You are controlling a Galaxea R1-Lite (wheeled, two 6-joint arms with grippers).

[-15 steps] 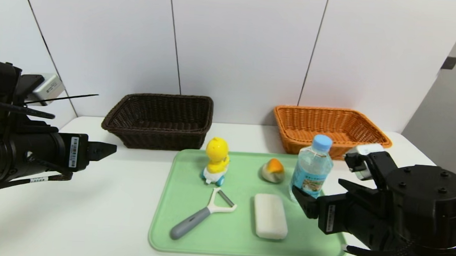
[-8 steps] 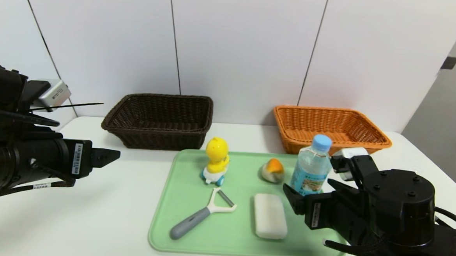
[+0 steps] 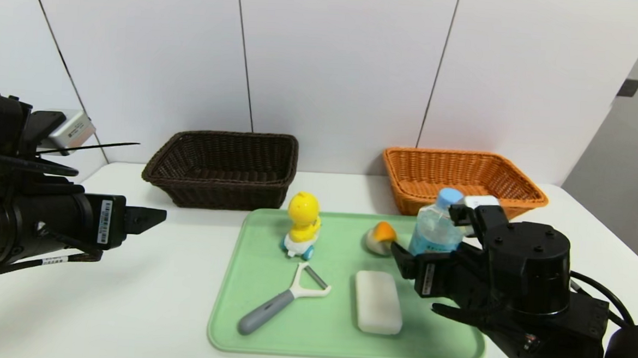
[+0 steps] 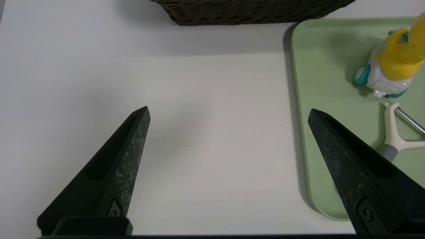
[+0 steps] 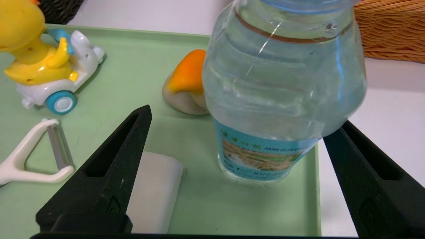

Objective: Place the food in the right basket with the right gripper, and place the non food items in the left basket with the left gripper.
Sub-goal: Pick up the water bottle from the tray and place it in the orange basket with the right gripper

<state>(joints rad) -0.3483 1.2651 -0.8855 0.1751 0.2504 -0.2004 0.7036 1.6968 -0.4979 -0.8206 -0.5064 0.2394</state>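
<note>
Between spread right gripper (image 5: 232, 146) fingers, blue-labelled water bottle (image 5: 282, 83) stands.

Lab: bare white panels (image 3: 336, 65), tabletop (image 3: 128, 278)

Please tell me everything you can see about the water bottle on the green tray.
The water bottle is small, of clear ribbed plastic, and holds clear liquid. It has a light-blue cap and a blue label around its lower part. It stands upright near the right edge of the green tray, just right of the bun and in front of the orange basket. The right gripper is open, one finger on each side of the bottle; no contact is visible.
</note>
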